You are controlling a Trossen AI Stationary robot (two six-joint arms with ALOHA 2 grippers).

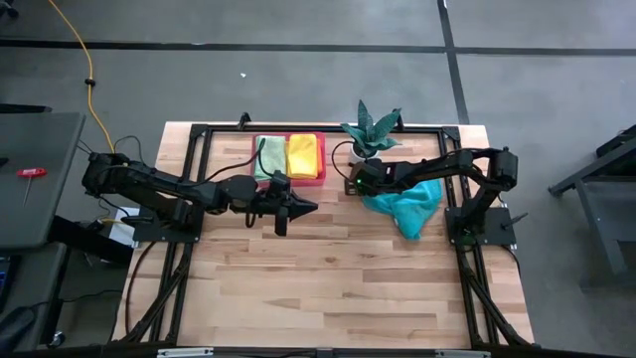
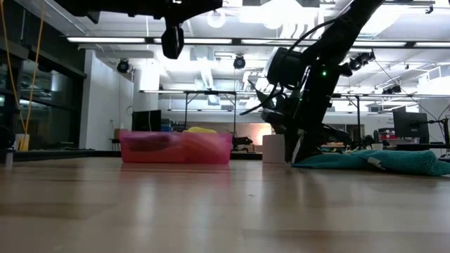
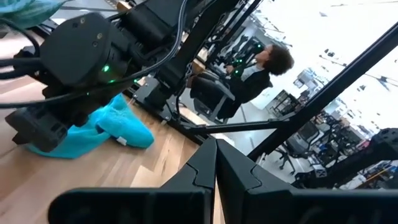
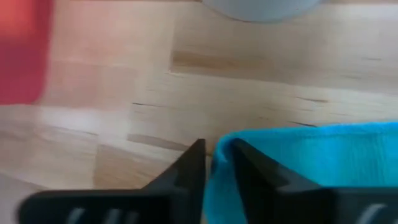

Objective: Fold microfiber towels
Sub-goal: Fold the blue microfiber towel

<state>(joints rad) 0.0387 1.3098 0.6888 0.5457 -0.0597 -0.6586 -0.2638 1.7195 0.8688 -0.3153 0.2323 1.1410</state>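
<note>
The wooden table (image 1: 328, 278) carried 3 things at its far side: a pink tray (image 1: 289, 176) holding folded green and yellow cloths, a potted plant (image 1: 370, 131) just to its right, and a crumpled teal towel (image 1: 409, 203) lying on the boards near the right edge.

Hidden and cut-off parts around the pink tray

The right arm is covering part of the teal towel (image 1: 409, 206) beside the pink tray (image 1: 320, 162); the right gripper (image 4: 214, 163) is hiding the towel's near edge, the tray is blurring off-frame, and the folded towels (image 1: 288, 155) inside are showing as one green and one yellow.
</note>
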